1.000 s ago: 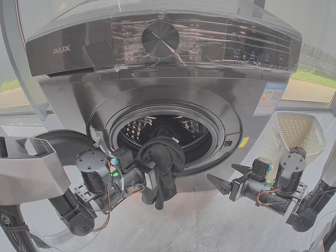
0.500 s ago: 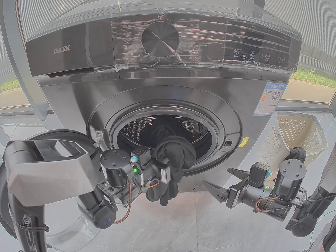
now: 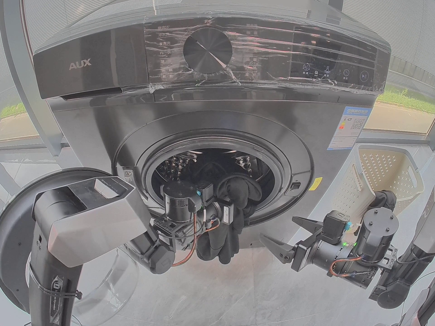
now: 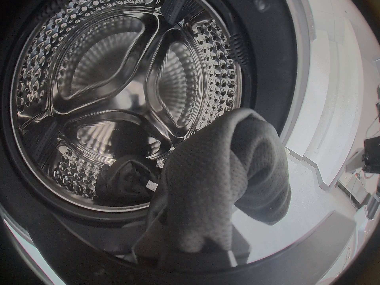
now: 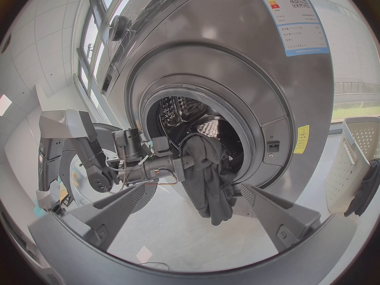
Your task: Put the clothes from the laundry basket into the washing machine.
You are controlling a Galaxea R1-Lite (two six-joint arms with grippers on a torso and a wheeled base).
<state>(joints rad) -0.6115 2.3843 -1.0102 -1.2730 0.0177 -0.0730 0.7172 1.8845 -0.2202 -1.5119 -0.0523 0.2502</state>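
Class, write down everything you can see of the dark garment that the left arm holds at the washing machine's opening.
The dark knitted garment is charcoal to black, with a fine mesh-like weave. It is bunched, not spread. The left gripper grips it at the lower rim of the round opening of the grey front-loading washing machine. Its upper part humps over the gripper towards the drum. Its lower end hangs limp before the front panel, clear of the floor.

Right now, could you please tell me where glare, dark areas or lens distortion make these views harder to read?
Head view: the film over the control panel throws streaky highlights, and the washing machine bows outward. Left wrist view: the drum glints in patches; the floor beyond the black garment is washed out. Right wrist view: dark rounded corners, and the washing machine bulges strongly.
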